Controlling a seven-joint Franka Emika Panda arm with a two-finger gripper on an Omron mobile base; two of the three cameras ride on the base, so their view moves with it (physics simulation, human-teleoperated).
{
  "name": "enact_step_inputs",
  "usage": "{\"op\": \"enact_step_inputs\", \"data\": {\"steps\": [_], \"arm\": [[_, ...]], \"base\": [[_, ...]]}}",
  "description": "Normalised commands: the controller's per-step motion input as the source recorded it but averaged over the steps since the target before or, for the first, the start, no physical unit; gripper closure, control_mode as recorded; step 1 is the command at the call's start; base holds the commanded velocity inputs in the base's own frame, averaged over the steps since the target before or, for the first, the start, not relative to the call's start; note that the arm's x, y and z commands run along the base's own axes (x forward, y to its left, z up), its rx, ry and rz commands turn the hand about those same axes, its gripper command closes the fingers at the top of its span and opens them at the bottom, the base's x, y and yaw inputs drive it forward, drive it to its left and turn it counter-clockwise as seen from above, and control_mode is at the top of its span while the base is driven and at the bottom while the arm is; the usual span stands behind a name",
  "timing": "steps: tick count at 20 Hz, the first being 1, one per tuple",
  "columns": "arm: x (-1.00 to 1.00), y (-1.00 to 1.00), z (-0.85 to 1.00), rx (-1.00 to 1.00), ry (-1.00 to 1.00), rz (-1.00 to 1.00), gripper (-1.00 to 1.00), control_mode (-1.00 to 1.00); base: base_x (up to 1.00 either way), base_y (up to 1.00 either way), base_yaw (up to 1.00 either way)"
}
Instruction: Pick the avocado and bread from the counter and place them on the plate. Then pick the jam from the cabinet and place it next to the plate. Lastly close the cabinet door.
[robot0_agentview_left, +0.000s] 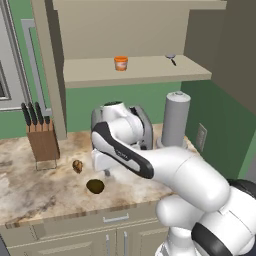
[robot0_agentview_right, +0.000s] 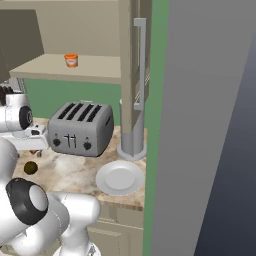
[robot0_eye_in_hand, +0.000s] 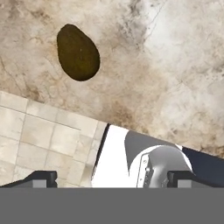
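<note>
In the left base view, the avocado (robot0_agentview_left: 95, 186) was seen as a small, smooth, dark olive-brown egg shape lying on the marbled counter (robot0_agentview_left: 30, 190) near its front edge; the bread (robot0_agentview_left: 77, 166), a lighter tan, uneven chunk, was set just behind it and apart from it; a knife block (robot0_agentview_left: 42, 140) was stood further left; the orange jam (robot0_agentview_left: 120, 63), with a paler band near its top, was placed on the shelf of the open cabinet (robot0_agentview_left: 150, 70).

In the right base view, the white plate (robot0_agentview_right: 120, 177), round and shallow with a raised rim, was laid bare at the counter's front, before a grey toaster (robot0_agentview_right: 81, 128); the avocado was seen well to the left of it.

In the hand view, the gripper (robot0_eye_in_hand: 113, 178) was held above the counter with its jaws spread wide and nothing between them; the avocado was shown up and to the left, untouched.
</note>
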Motion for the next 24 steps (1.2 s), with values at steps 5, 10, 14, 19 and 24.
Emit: {"op": "enact_step_inputs", "data": {"steps": [5, 10, 14, 19, 24], "arm": [[0.00, 0.17, -0.17, 0.00, 0.00, 0.10, -1.00, -1.00], [0.00, 0.18, -0.15, 0.00, 0.00, 0.10, -1.00, -1.00], [0.00, 0.09, -0.11, 0.01, 0.00, 0.07, -1.00, -1.00], [0.00, 0.04, -0.14, 0.01, 0.00, 0.08, -1.00, -1.00], [0.00, 0.00, -0.11, 0.02, 0.00, 0.09, -1.00, -1.00]], "base": [[0.00, 0.00, 0.00], [0.00, 0.00, 0.00], [0.00, 0.00, 0.00], [0.00, 0.00, 0.00], [0.00, 0.00, 0.00]]}}
